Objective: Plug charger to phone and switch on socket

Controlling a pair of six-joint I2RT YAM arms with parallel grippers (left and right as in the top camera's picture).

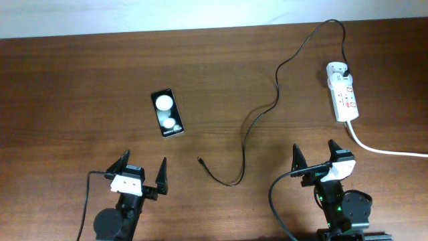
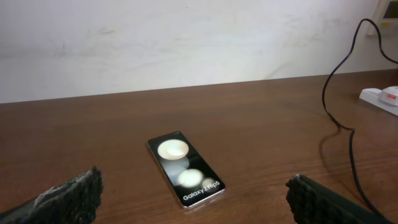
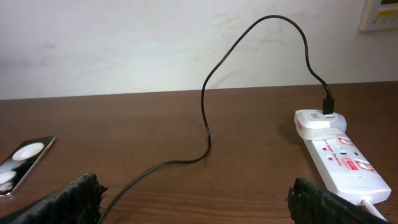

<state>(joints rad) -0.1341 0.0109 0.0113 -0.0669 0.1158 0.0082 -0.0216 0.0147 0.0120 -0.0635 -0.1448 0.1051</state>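
Observation:
The phone (image 1: 167,112) lies flat on the brown table, left of centre, with two white round spots; it shows in the left wrist view (image 2: 185,168) and at the left edge of the right wrist view (image 3: 22,162). The black charger cable (image 1: 262,114) runs from the white adapter on the socket (image 1: 342,94) in loops to its free plug tip (image 1: 200,160) on the table. The socket also shows in the right wrist view (image 3: 339,155). My left gripper (image 1: 139,171) is open and empty, near the front edge below the phone. My right gripper (image 1: 319,157) is open and empty, below the socket.
The socket's thick white cord (image 1: 381,148) runs off to the right edge. The cable (image 3: 211,118) arches up above the table in front of a white wall (image 2: 186,43). A white wall fitting (image 3: 379,14) is at the upper right.

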